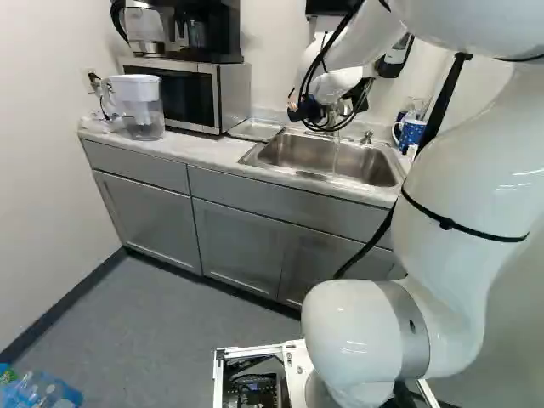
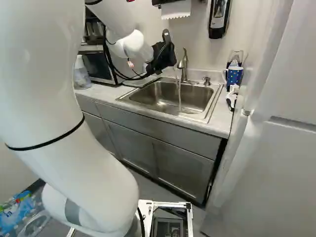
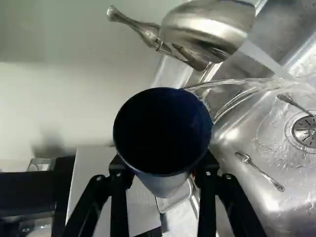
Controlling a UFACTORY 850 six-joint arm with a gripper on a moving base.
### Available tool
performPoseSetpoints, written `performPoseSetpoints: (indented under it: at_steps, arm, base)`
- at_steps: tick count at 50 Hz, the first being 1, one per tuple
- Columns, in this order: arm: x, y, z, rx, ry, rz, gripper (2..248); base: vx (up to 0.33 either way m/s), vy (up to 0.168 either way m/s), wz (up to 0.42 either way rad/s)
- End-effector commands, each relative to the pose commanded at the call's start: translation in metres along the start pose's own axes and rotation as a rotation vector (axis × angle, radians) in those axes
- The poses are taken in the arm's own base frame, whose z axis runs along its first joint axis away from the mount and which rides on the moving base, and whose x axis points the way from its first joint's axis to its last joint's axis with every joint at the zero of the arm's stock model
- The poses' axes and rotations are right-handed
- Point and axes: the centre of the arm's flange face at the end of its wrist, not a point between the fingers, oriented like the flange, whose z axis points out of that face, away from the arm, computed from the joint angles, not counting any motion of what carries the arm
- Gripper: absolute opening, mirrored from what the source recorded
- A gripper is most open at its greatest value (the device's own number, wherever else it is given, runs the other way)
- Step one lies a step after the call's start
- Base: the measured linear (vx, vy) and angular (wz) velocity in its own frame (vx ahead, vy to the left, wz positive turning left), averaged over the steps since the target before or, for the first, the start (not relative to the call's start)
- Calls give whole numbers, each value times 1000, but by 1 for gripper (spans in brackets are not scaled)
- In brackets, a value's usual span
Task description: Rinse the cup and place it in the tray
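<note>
The gripper (image 2: 164,55) grasps a cup (image 3: 163,131), one finger pressed to each side of it. The cup is held in the air at the back edge of the sink (image 2: 148,100), its dark blue mouth facing the wrist camera and its outside paler toward the base. Beside it is the faucet (image 2: 183,66), with water (image 2: 179,94) running down into the sink. In the wrist view, the water passes right by the cup's rim; whether it touches the rim, I cannot tell.

Two spoons (image 3: 259,171) lie apart on the sink floor near the drain (image 3: 304,131). The tray (image 1: 255,129) rests on the counter (image 1: 204,151) between the sink's left edge and the microwave (image 1: 191,95). A clear water pitcher (image 1: 143,110) stands near the counter's left end, in front of the microwave. A coffee maker (image 1: 212,30) and a kettle (image 1: 144,30) stand on the microwave.

Toward the counter's back right corner is a blue spotted mug (image 2: 234,76), upright, with a brush (image 2: 232,96) just in front of it.
</note>
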Motion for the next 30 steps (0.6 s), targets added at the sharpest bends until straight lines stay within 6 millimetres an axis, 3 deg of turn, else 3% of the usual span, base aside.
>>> performPoseSetpoints:
  at_steps: [30]
  arm:
    - [0, 0, 0, 0, 0, 314, 126]
  base:
    - [0, 0, 0]
